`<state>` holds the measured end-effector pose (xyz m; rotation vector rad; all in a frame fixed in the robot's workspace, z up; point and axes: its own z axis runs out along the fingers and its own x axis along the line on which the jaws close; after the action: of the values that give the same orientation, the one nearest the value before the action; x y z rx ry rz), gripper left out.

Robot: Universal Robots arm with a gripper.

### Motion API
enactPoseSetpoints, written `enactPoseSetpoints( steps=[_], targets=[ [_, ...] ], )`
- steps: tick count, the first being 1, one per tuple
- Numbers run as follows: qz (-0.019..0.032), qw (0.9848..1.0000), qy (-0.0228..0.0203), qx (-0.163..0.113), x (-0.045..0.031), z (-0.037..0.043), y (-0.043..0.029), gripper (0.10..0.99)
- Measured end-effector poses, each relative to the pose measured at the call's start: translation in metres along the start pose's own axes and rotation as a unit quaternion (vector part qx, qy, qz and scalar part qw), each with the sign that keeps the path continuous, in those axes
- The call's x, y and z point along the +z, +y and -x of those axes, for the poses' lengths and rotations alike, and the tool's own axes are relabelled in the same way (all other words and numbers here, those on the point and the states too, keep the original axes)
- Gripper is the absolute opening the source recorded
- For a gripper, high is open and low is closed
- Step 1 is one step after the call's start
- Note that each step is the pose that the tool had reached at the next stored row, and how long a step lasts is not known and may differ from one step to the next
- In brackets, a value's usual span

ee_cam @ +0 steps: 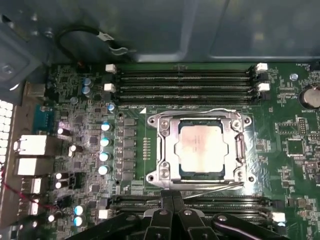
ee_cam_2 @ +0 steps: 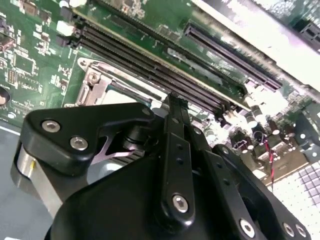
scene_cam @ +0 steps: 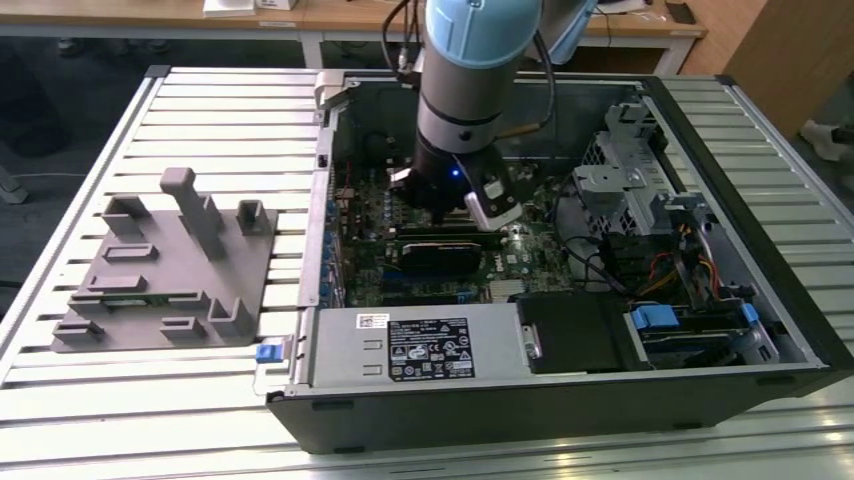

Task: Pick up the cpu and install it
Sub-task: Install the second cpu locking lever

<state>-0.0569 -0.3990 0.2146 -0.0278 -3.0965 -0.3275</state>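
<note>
- Black multi-link gripper [ee_cam: 172, 202]: in both wrist views the finger links sit pressed together with nothing between them, so I read it as closed and empty. The tips are partly hidden behind the linkage, so treat that as probable.
- It sits inside the open black computer case [scene_cam: 801, 330], low over the green motherboard [ee_cam: 280, 165], with its tips at the edge of the socket beside the near row of black memory slots [ee_cam: 195, 202].
- The cpu [ee_cam: 204, 147], a small flat square chip with a silver-white metal top, lies flat in the bare-metal socket frame [ee_cam: 162, 150], just beyond the gripper tips and apart from them. It looks squared up in the recess, edges parallel to the frame.
- The thin wire retention lever [ee_cam: 210, 186] runs along the near side of the frame, close to the tips. I can't tell whether it is latched.
- Far side: a second bank of black memory slots [ee_cam: 185, 85], then the grey case wall.
- In the exterior view, the grey plastic tray with upright blocks [scene_cam: 160, 270] sits on the slatted table, well apart from the case on the exterior view's left.
- Judgement: pick and place look done; the step in hand is the finish of the install at the socket. Anything further here calls for light, square contact with no sideways drag across the chip.
</note>
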Motion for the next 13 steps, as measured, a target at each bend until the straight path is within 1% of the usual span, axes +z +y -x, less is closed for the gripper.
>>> enactPoseSetpoints(
  steps=[2,4,7,9,13],
  targets=[
    [0.0033,1.0000,0.0001,0.000,-0.0003,-0.0023,-0.0014,0.106],
    [0.0074,1.0000,0.0002,0.000,-0.0001,-0.0029,-0.0017,0.106],
    [0.0135,0.9999,0.0003,0.000,0.0022,-0.0036,-0.0022,0.106],
    [0.0161,0.9999,0.0003,0.000,0.0044,-0.0045,-0.0029,0.106],
    [0.0196,0.9998,0.0005,-0.001,0.0095,-0.0059,-0.0042,0.106]
  ],
)
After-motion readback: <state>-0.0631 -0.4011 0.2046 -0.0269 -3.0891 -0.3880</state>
